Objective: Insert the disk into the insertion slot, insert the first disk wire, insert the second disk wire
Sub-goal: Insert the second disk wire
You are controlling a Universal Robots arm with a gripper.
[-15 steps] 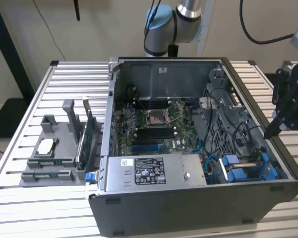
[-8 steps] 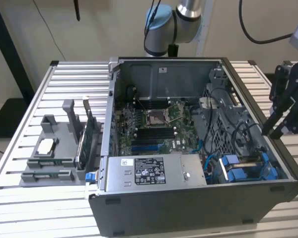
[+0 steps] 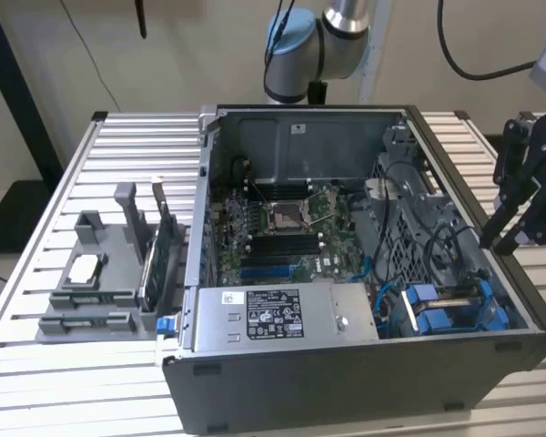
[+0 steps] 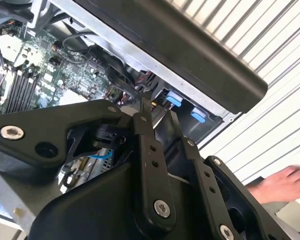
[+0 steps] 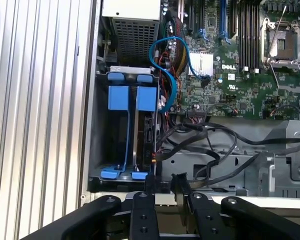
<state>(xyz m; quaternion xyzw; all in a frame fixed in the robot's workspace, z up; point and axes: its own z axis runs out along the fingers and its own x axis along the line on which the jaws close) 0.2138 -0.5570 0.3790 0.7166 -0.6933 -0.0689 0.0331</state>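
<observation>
The disk (image 5: pixel 144 137) stands on edge in the insertion slot (image 5: pixel 96 125), with its blue carrier tabs (image 5: pixel 132 97) at the top. In the exterior view the slot's blue rails (image 3: pixel 450 309) sit at the case's front right corner. My black gripper (image 3: pixel 502 242) hangs above the case's right wall, on the exterior view's right. In the first wrist view its fingertips (image 5: pixel 163 184) hover just off the bay's end, open by a narrow gap with nothing between them. Black cables (image 5: pixel 205 137) and a blue cable (image 5: pixel 166 50) run beside the bay. Whether any is plugged into the disk is unclear.
The open dark-grey case (image 3: pixel 346 382) lies on a slatted metal table (image 3: pixel 73 182). A grey power-supply box (image 3: pixel 282 314) sits beside the bay, the motherboard (image 3: pixel 282 228) behind it. A grey parts fixture (image 3: pixel 100 282) stands on the exterior view's left. A person's hand (image 4: pixel 282 185) rests near the case.
</observation>
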